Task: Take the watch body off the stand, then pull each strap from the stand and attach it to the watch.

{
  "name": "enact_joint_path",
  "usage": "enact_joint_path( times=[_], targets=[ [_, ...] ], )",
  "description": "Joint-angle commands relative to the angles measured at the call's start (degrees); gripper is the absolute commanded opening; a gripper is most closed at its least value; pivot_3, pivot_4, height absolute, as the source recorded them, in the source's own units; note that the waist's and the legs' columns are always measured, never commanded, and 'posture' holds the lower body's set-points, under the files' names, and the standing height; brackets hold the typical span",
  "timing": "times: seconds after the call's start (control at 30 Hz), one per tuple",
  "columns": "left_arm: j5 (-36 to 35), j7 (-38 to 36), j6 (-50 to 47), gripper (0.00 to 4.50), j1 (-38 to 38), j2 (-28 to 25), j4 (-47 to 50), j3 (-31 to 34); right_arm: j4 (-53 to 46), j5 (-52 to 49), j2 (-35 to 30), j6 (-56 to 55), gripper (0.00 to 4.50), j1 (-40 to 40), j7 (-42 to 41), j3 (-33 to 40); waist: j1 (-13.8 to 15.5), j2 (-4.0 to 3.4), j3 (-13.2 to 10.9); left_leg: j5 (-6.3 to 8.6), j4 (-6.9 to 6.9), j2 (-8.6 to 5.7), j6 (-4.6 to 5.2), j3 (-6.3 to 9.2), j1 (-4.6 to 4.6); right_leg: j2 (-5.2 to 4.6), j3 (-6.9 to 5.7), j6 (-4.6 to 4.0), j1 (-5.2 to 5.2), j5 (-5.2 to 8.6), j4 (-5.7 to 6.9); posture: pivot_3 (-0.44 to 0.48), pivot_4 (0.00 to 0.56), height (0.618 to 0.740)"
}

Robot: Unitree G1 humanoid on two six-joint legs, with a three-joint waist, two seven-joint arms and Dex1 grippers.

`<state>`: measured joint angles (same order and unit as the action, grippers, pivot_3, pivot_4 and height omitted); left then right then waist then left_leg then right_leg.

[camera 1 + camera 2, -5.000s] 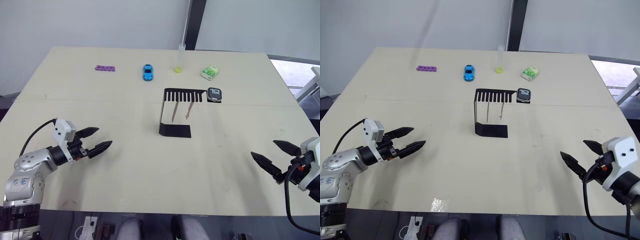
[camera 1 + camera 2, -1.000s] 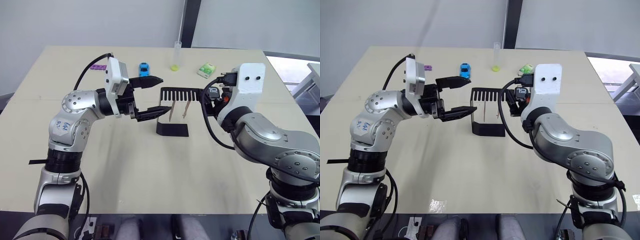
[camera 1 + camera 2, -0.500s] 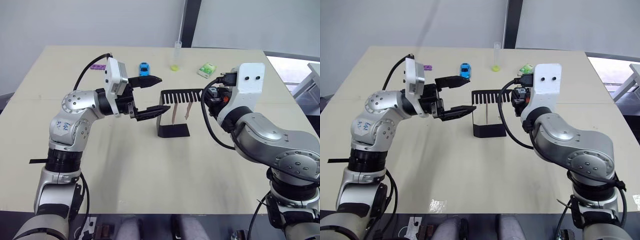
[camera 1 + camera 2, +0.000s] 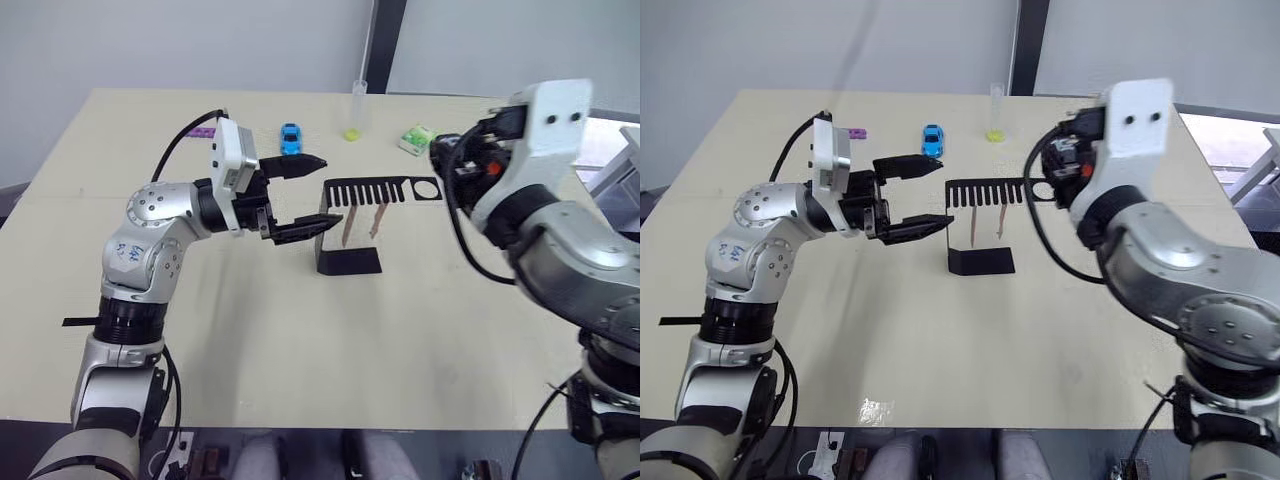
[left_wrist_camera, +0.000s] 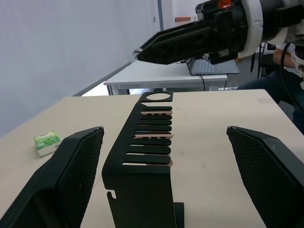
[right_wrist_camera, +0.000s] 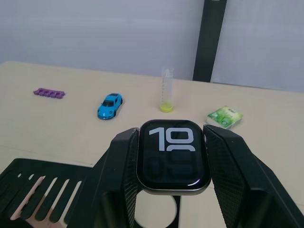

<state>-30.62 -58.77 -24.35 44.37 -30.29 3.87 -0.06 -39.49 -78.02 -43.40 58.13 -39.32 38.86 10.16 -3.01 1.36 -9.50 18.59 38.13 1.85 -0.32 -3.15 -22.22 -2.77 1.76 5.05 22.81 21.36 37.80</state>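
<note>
The left gripper (image 4: 305,194) hangs just left of the stand (image 4: 352,222), jaws spread wide, one finger farther back and one nearer the front, pointing along the comb arm. Two straps (image 4: 362,219) hang side by side from the comb slots, long axes vertical, directly ahead of those jaws; the left arm looks the nearer for pulling them. Beyond the stand's ring hole (image 4: 427,188), which stands empty, the right gripper (image 6: 172,187) is clamped on the one watch body (image 6: 172,157), just above the ring end. Farther back on the surface (image 4: 300,350) lie one blue toy car (image 4: 290,138), one green-white box (image 4: 416,139), one tube (image 4: 355,110) and one purple piece (image 6: 49,93).
</note>
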Motion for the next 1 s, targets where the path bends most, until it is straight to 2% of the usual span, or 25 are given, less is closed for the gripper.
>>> enact_joint_path(
  times=[0.03, 0.13, 0.23, 0.3, 0.4, 0.5, 0.7, 1.0],
  targets=[
    [-5.7, -3.1, -5.1, 4.5, -2.8, -3.2, 7.3, 1.6, -4.9, -2.5, -6.0, -1.7, 1.63, 9.9, -12.6, 10.1, 0.2, 0.0, 0.0, 0.0, -0.05, 0.0, 0.0, 0.1, -0.02, 0.02, 0.0, 0.0, -0.04, 0.0, -0.05, 0.0, 0.15, 0.74],
    [-7.4, -5.6, -7.1, 4.5, -7.3, -6.1, 11.4, 0.7, -7.8, -2.3, -9.5, -2.5, 1.63, 23.0, -26.4, 18.8, 0.5, -0.04, 0.0, 0.01, -0.12, -0.04, 0.02, 0.21, -0.06, 0.05, 0.04, 0.0, -0.09, 0.0, -0.14, 0.0, 0.15, 0.74],
    [-6.4, -7.4, -5.9, 4.5, -10.8, -7.4, 12.6, -0.6, -8.7, 0.9, -10.0, -3.8, 1.63, 35.3, -37.1, 24.0, 0.8, -0.05, 0.0, 0.01, -0.05, -0.02, 0.01, 0.26, -0.05, 0.12, 0.09, 0.0, -0.19, 0.0, -0.18, 0.0, 0.15, 0.74],
    [-3.3, -7.0, -2.6, 4.5, -12.9, -6.3, 11.4, -2.6, -7.4, 7.7, -8.2, -6.2, 1.63, 43.9, -43.0, 24.2, 1.3, -0.04, 0.0, -0.06, -0.01, -0.04, 0.03, 0.29, 0.07, 0.13, 0.11, 0.02, -0.36, -0.01, -0.21, 0.0, 0.15, 0.74],
    [-0.3, -6.2, 0.8, 4.5, -14.4, -4.6, 9.7, -4.1, -4.5, 16.8, -5.5, -11.2, 1.63, 49.7, -47.0, 20.7, 1.5, -0.04, 0.0, -0.08, 0.03, -0.13, 0.29, 0.29, 0.2, 0.11, 0.22, 0.07, -0.45, -0.04, -0.3, 0.0, 0.15, 0.74],
    [3.6, -6.0, 5.3, 4.5, -15.7, -3.0, 8.3, -6.3, 0.7, 27.9, -2.5, -17.0, 1.63, 51.5, -49.4, 14.0, 1.3, -0.02, 0.0, -0.12, 0.01, -0.18, 0.32, 0.28, 0.27, 0.11, 0.27, 0.11, -0.44, -0.07, -0.25, 0.0, 0.15, 0.74],
    [5.5, -5.9, 7.2, 4.5, -16.3, -0.7, 7.4, -8.7, 11.7, 41.8, 4.7, -26.3, 1.63, 47.6, -51.9, 4.2, 1.4, -0.07, 0.0, -0.3, -0.11, -0.14, -0.02, 0.2, 0.2, 0.23, 0.33, 0.1, -0.24, -0.07, -0.05, 0.0, 0.15, 0.74],
    [6.0, -6.2, 8.1, 4.5, -15.5, 0.0, 5.9, -8.4, 18.0, 46.9, 10.1, -27.9, 1.63, 45.0, -54.2, 2.2, 1.5, -0.07, 0.0, -0.29, -0.08, -0.17, 0.0, 0.23, 0.16, 0.16, 0.3, 0.1, -0.26, -0.07, -0.01, 0.0, 0.15, 0.74]
  ],
)
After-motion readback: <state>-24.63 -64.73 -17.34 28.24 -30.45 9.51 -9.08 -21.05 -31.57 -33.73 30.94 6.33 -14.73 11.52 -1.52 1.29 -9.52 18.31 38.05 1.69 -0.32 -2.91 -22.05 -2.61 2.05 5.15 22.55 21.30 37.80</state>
